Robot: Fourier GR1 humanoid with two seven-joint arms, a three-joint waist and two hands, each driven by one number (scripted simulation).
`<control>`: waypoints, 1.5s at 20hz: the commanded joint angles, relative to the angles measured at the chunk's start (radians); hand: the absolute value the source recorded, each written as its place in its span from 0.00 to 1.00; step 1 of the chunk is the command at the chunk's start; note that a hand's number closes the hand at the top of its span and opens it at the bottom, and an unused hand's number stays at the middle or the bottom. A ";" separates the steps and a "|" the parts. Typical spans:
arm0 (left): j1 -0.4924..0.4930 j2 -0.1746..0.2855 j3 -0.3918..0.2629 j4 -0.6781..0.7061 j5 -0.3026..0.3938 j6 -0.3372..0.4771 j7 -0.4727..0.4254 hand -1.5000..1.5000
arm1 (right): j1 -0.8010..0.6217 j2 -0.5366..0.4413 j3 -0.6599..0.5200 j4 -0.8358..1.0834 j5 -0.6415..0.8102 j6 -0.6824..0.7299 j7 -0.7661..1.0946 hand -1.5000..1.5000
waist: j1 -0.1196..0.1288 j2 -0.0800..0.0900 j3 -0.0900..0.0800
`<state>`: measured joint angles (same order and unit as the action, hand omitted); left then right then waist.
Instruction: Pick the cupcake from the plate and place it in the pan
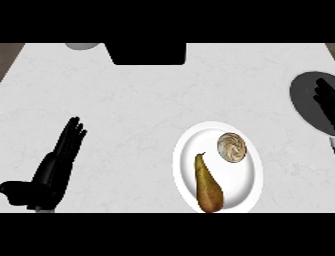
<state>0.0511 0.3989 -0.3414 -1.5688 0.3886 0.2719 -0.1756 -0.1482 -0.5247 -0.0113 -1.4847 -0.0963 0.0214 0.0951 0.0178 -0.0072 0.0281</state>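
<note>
Head view: cupcake (230, 147) untouched on plate (247, 180) beside pear (207, 186). Right hand (331, 105) spread, empty, over pan (303, 92), right edge; pick pending. Left hand (52, 170) spread, parked lower left, clear of work.

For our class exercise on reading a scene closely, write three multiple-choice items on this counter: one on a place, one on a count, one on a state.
1. Where does the cupcake lie? A on the white plate, beside the pear; B in a bowl; C on a chopping board.
2. How many things lie on the plate? A one; B two; C four.
3. How is the left hand? A curled round the pear; B shut in a fist; C open, fingers straight.

Key: 1 A, the cupcake sits on the plate's upper part, just right of the pear's tip. 2 B, only the cupcake and the pear are on it. 3 C, its fingers stretch straight and hold nothing.
</note>
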 commanded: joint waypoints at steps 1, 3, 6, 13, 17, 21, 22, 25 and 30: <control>-0.006 0.019 0.011 -0.024 -0.005 -0.014 0.010 0.50 | -0.114 0.045 0.043 0.018 -0.080 0.116 -0.032 1.00 | 0.012 0.009 -0.027; -0.066 0.003 -0.020 -0.030 -0.045 -0.005 -0.009 0.50 | -0.136 0.105 0.133 -0.042 -0.194 0.294 -0.116 1.00 | 0.039 0.013 -0.022; -0.117 -0.019 -0.046 -0.048 -0.059 -0.021 -0.030 0.50 | -0.224 0.183 0.232 -0.102 -0.318 0.488 -0.201 1.00 | 0.105 0.022 -0.015; -0.161 -0.061 -0.059 -0.008 -0.085 0.001 -0.002 0.50 | -0.264 -0.077 0.102 0.264 -0.174 0.847 -0.628 0.00 | 0.026 0.027 -0.022; -0.178 -0.084 -0.061 0.012 -0.090 0.002 0.005 0.50 | -0.352 -0.128 0.112 0.325 0.014 0.812 -0.799 0.00 | 0.024 0.023 -0.024; -0.187 -0.072 -0.049 0.015 -0.085 -0.014 0.030 0.50 | -0.447 -0.154 0.188 0.377 0.107 0.773 -0.831 0.00 | 0.032 0.021 -0.025; -0.226 -0.109 -0.056 0.053 -0.095 0.006 0.041 0.50 | -0.493 -0.148 0.220 0.359 0.137 0.745 -0.807 0.00 | 0.030 0.024 -0.026; -0.189 -0.106 -0.043 0.062 -0.102 0.001 -0.014 0.50 | -0.482 -0.141 0.322 0.318 0.224 0.704 -0.841 0.00 | 0.018 0.018 -0.027; -0.219 -0.105 -0.038 0.033 -0.099 -0.004 0.037 0.50 | -0.529 -0.124 0.499 0.299 0.405 0.594 -0.799 0.00 | 0.021 0.015 -0.027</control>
<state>-0.1368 0.2866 -0.4004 -1.5190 0.2796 0.2742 -0.1722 -0.6451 -0.6662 0.3699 -1.1804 0.1800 0.5650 -0.6226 0.0394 0.0104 0.0013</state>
